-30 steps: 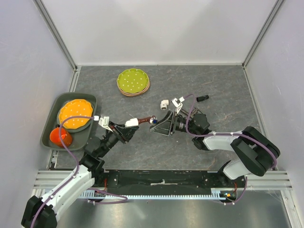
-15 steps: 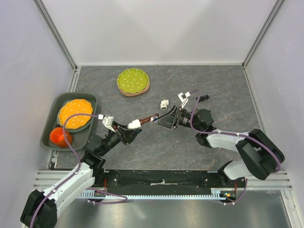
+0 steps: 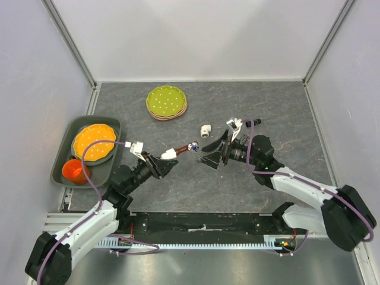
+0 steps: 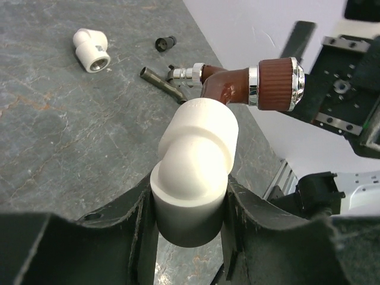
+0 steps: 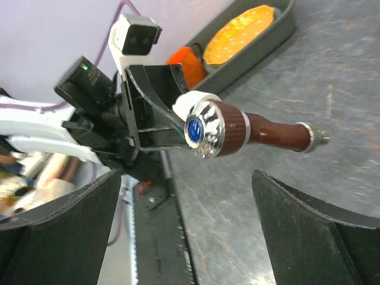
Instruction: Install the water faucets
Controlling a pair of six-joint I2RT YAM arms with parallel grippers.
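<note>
My left gripper point(image 3: 161, 161) is shut on a white elbow fitting point(image 4: 196, 160) and holds it above the table. The reddish-brown faucet point(image 4: 237, 89) sits in the fitting's upper end, with its blue-capped knob point(image 5: 205, 130) facing my right gripper and its threaded tip point(image 5: 314, 139) sticking out sideways. It also shows in the top view point(image 3: 185, 148). My right gripper point(image 3: 212, 151) is open wide and empty, a short way right of the knob. A dark grey metal rod point(image 4: 160, 83), possibly the grey faucet, lies on the table beyond.
A second white elbow point(image 3: 205, 130) and a short black cylinder point(image 3: 253, 122) lie behind the grippers. Green plates point(image 3: 166, 102) are stacked at the back. A grey tray point(image 3: 65, 172) on the left holds an orange plate point(image 3: 95, 142) and an orange cup point(image 3: 75, 171).
My right gripper has drawn back to the right, away from the faucet's knob. My left gripper still holds the elbow with the faucet and has shifted slightly.
</note>
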